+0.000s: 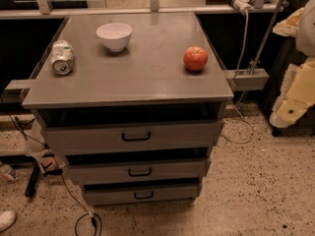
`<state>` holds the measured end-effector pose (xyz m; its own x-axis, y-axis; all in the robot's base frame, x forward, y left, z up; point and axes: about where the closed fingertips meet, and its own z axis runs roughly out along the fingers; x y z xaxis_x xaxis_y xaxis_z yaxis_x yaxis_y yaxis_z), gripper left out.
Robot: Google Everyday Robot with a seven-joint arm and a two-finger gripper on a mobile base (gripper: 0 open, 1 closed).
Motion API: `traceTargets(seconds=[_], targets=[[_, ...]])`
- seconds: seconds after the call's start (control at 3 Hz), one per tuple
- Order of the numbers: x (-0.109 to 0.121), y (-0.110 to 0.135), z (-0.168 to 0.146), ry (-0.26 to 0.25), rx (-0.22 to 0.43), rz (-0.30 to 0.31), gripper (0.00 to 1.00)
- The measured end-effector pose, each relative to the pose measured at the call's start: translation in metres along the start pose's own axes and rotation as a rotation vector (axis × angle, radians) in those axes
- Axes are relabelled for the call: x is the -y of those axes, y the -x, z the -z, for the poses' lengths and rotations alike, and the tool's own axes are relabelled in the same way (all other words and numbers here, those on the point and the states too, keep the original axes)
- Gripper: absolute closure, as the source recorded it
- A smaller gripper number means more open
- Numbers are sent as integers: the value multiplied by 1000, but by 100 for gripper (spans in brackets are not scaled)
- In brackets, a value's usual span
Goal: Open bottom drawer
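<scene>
The bottom drawer [142, 194] is the lowest and narrowest of three grey fronts on the grey cabinet [128, 90]. It has a small black loop handle [143, 195] at its middle and a dark gap above it. My gripper [284, 116] is the pale white and yellow shape at the right edge. It hangs beside the cabinet well above the height of the top drawer, well to the right of and above the bottom drawer, touching nothing. The middle drawer [138, 171] and the top drawer [133, 136] sit above the bottom one.
On the cabinet top stand a white bowl [114, 36], a crushed can [62, 57] on its side and a red apple [195, 58]. Cables [86, 222] lie on the speckled floor at the front left. A metal bracket [248, 77] sticks out at the cabinet's right.
</scene>
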<state>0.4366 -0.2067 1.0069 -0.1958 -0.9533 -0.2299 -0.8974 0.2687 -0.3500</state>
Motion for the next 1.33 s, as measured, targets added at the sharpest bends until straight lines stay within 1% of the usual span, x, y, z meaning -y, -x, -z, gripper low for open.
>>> traceTargets(seconds=[0.33,0.67,1.0,1.33], targets=[[0,0,0,0,0,0,0],[6,3,2,-44,-9,20,0],[-20,15,-5,-57,21,50,0],[-70,18,-57,13,14,53,0]])
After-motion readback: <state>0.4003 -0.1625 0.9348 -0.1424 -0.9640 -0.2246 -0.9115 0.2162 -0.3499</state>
